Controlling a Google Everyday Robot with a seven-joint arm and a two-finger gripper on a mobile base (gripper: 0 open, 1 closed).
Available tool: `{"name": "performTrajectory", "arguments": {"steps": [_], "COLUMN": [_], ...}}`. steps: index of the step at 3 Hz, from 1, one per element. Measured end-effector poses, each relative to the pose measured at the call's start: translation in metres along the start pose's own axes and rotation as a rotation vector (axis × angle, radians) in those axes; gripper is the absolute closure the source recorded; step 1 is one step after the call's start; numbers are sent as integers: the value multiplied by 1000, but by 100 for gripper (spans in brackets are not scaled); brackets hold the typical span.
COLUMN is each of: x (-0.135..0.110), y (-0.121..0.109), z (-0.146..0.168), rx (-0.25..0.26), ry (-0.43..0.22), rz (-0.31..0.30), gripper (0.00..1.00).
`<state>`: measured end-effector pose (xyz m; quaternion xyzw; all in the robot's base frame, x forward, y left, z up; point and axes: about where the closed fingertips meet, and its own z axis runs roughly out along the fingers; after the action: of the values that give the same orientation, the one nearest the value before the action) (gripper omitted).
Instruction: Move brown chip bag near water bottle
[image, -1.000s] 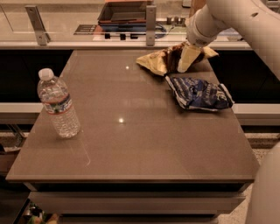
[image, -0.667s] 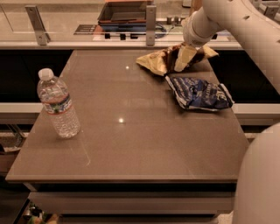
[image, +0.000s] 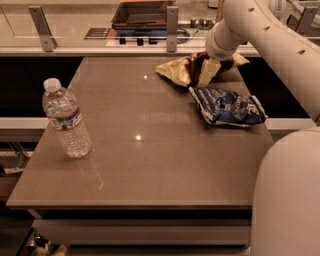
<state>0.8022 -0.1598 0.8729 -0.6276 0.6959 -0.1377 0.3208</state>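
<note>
In your one camera view, the hand is down on the dark middle of the brown chip bag, at the far right corner of the bench. You cannot tell whether it has a hold on the bag. The bag's yellow end juts out toward the water bottle, which stands upright well apart at the near left.

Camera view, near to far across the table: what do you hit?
water bottle → blue and white snack bag → brown chip bag, with the claw at the bag's middle.
</note>
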Motion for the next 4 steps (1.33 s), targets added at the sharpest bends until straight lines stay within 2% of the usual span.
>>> {"name": "performTrajectory", "arguments": {"steps": [1, 4], "x": [11, 9], "y": [9, 9], "z": [18, 17], "rx": [-47, -54], "ry": [39, 40], "rz": [-10, -11], "gripper": [19, 87]}}
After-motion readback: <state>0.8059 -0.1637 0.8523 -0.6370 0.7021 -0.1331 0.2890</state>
